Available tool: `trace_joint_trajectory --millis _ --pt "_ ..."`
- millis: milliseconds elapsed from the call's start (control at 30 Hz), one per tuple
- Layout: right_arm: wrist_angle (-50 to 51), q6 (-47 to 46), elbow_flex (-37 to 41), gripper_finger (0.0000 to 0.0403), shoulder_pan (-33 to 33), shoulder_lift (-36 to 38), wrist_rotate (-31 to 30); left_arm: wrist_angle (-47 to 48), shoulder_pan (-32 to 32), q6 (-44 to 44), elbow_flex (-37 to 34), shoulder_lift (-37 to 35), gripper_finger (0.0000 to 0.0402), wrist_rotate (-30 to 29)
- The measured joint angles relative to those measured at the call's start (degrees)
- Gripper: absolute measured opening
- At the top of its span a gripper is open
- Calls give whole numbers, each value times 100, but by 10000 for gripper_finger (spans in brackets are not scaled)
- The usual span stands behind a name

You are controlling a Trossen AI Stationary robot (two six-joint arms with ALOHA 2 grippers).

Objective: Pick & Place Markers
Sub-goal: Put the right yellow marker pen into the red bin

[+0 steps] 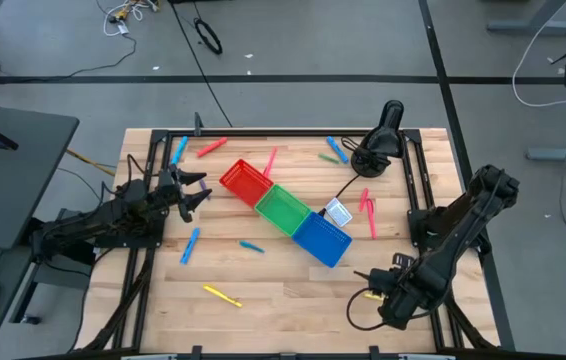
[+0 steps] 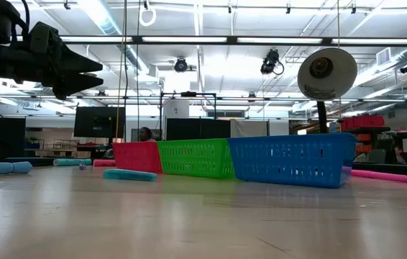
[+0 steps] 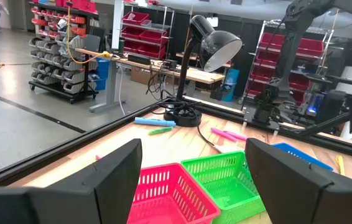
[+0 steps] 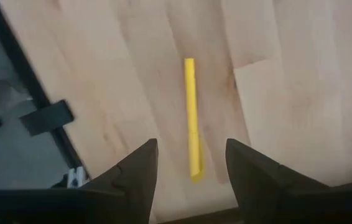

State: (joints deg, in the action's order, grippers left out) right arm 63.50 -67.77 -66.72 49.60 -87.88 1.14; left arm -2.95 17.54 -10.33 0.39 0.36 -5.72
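My left end effector (image 1: pixel 201 193) hangs wide and empty over the table's (image 1: pixel 293 295) left side, facing the red bin (image 1: pixel 244 180), parked I think. Markers (image 1: pixel 192 246) lie loose around the 3 bins. At the near right, my right end effector (image 1: pixel 369 286) stands wide above a yellow marker (image 4: pixel 192 118), lined up to straddle it.

Wooden surface (image 1: pixel 283 300) carries three bins touching in a diagonal row: red bin (image 1: pixel 245 181), green bin (image 1: pixel 283 209), blue bin (image 1: pixel 322 239). Black desk lamp (image 1: pixel 381 135) stands at far edge, cord running toward the blue bin. Small pale box (image 1: pixel 337 212) lies just beside the blue bin. Shelving racks (image 3: pixel 64 43) stand beyond.
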Motion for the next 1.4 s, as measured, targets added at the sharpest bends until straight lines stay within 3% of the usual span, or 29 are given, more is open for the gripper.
trace_joint_trajectory --millis 1400 --pt "-2298 -78 1560 189 -101 -929 92 -1 0 2 1 0 291 -1"
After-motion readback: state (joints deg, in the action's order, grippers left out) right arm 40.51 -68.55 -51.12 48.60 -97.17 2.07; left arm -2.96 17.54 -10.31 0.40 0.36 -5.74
